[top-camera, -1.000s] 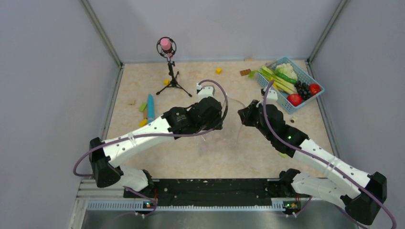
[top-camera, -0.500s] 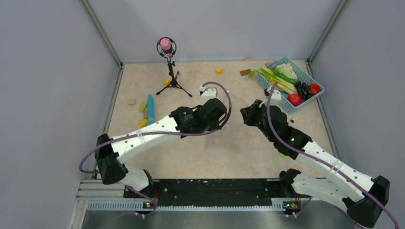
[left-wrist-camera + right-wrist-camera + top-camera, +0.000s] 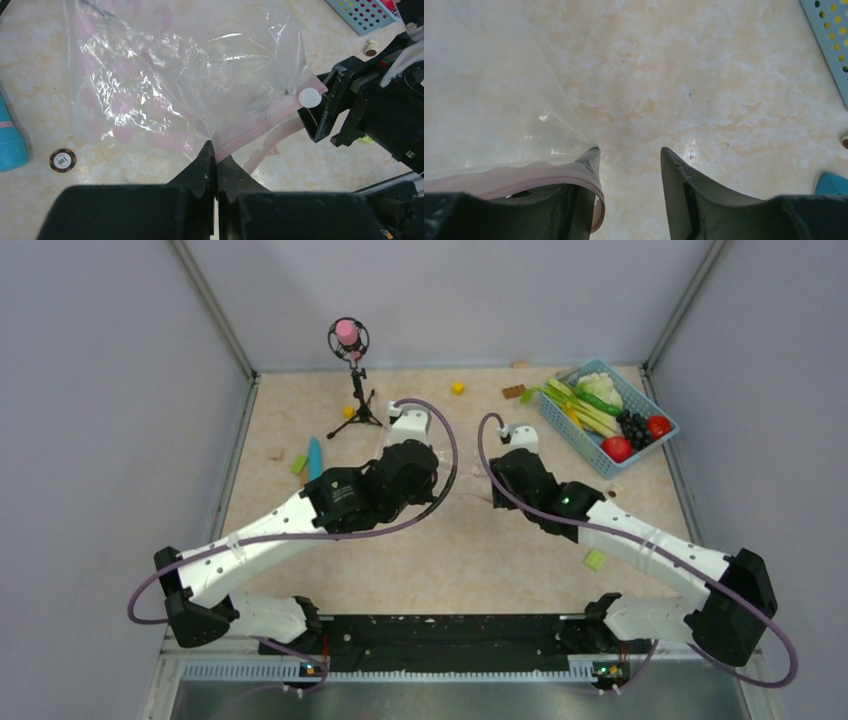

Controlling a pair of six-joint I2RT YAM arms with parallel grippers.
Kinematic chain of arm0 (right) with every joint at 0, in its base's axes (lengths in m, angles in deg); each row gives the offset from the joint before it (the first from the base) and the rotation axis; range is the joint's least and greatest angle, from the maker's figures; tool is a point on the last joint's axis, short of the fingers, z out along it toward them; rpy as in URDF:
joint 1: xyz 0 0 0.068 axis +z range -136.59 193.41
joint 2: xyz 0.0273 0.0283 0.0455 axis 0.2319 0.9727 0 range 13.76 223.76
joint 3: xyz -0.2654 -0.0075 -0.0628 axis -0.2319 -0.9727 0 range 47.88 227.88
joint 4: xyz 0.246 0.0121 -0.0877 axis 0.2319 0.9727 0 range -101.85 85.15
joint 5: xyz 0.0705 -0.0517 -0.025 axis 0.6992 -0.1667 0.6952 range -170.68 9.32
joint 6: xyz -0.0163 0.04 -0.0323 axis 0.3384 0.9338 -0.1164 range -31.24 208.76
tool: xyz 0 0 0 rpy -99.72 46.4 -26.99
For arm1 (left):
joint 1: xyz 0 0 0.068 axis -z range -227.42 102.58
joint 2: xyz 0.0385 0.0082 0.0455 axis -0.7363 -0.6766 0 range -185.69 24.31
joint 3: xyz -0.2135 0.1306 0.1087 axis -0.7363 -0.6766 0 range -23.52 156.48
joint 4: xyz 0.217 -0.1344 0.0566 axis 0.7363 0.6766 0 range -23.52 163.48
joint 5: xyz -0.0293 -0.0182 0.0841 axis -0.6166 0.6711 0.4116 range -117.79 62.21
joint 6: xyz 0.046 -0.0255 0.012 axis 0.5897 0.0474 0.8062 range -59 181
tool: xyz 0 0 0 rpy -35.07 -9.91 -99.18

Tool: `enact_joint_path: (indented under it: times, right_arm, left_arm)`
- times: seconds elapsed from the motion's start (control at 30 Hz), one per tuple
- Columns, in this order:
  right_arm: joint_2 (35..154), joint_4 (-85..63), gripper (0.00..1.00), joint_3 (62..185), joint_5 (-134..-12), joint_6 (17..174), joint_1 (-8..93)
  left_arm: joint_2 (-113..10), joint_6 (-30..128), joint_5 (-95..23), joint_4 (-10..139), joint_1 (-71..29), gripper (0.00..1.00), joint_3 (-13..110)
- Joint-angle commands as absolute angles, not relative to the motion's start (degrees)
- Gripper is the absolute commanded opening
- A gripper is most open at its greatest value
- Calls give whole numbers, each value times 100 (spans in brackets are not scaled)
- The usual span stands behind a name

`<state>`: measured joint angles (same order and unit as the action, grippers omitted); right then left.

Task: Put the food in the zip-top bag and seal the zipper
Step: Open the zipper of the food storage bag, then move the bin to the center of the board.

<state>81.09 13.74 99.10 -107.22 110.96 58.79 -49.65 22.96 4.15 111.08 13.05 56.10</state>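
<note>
The clear zip-top bag [image 3: 175, 75] hangs crumpled above the table between both grippers and shows only faintly in the top view [image 3: 467, 468]. My left gripper [image 3: 216, 150] is shut on its pink zipper [image 3: 260, 122] near one end. My right gripper [image 3: 629, 152] is open at the other end. The zipper [image 3: 524, 177] is draped over its left finger [image 3: 589, 162], with nothing between the fingers. The food [image 3: 605, 415] sits in the light-blue basket [image 3: 572, 437] at the far right: red fruits, cauliflower, green stalks and grapes. The bag looks empty.
A small tripod stand with a pink-topped head [image 3: 349, 338] stands at the back left. A blue object [image 3: 315, 458] lies left of my left arm. Small blocks [image 3: 457, 388] are scattered around, one green [image 3: 595, 560] by my right arm. A chip [image 3: 62, 160] lies near the bag.
My left gripper has shut on the zipper. My right gripper has opened and let go of the strip. My left gripper has moved up and my right gripper down.
</note>
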Motion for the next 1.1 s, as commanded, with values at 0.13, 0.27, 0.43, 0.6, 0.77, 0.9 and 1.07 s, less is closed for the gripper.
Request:
enact_joint_path:
  times: [0.13, 0.27, 0.43, 0.6, 0.77, 0.9, 1.07]
  right_arm:
    - [8252, 1526, 60, 10504, -10870, 10753, 5852]
    - [7587, 834, 80, 10338, -9667, 10012, 5857]
    - [6791, 532, 97, 10160, -8853, 9419, 5298]
    - [6596, 239, 99, 9989, -8316, 9385, 3886]
    - [7441, 150, 99, 10278, -7501, 9408, 2089]
    - [8670, 223, 99, 10634, -7768, 9165, 1224]
    - [10163, 470, 98, 11477, -8040, 8399, 1061]
  left_arm:
    - [-4766, 2664, 725, 11070, 1236, 0, 5466]
    - [-5084, 2274, 623, 11097, 865, 0, 5275]
    - [-5250, 2206, 107, 10869, 150, 0, 5017]
    - [-5225, 2326, -211, 10586, -177, 0, 4885]
    - [-5099, 2352, -134, 10758, -248, 0, 4972]
    - [-4831, 2276, 80, 11007, -313, 0, 4960]
    - [-4622, 1987, 620, 12023, -460, 0, 5238]
